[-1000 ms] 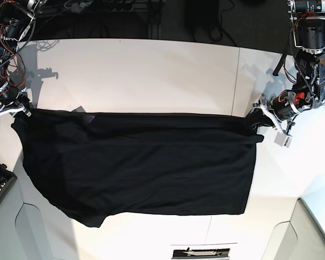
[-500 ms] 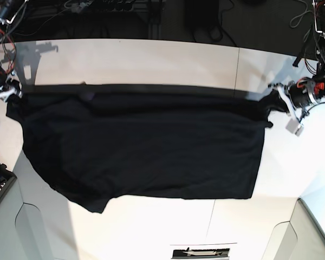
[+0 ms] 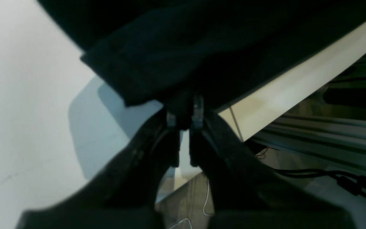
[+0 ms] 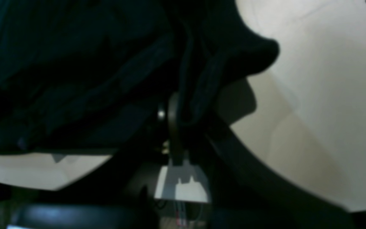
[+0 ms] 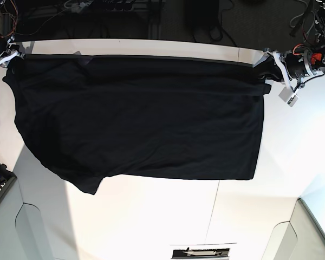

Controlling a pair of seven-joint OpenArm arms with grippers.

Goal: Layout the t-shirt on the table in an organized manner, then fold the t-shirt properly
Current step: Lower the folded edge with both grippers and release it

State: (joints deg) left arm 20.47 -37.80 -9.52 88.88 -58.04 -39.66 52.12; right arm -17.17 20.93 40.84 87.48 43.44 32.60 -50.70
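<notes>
a large black t-shirt (image 5: 141, 119) hangs stretched between two robot arms above a broad white worktop (image 5: 151, 216), seen from overhead. only plain black cloth shows; no print is visible. the top edge of the shirt runs in a nearly straight line close to the far edge of the worktop, from one arm to the other. the rest of the cloth spreads down toward the near side, covering much of the worktop's width. its lower edge is uneven: on the overhead view's left it dips lowest to a rounded corner, and on that view's right it ends in a squarer corner.

the left hand (image 5: 271, 67), at the overhead view's right, pinches the shirt's top corner there. its wrist camera shows the left hand (image 3: 184, 117) with its two dark fingers pressed nearly together on a bunched fold of black cloth, the white worktop below.

the right hand (image 5: 8, 54), at the overhead view's left edge, grips the opposite top corner. its wrist camera is dim and blurred, but the right hand (image 4: 178, 121) appears closed on a gathered ridge of black fabric, with the shirt filling the upper left of that view.

thin dark seam lines cross the worktop.
</notes>
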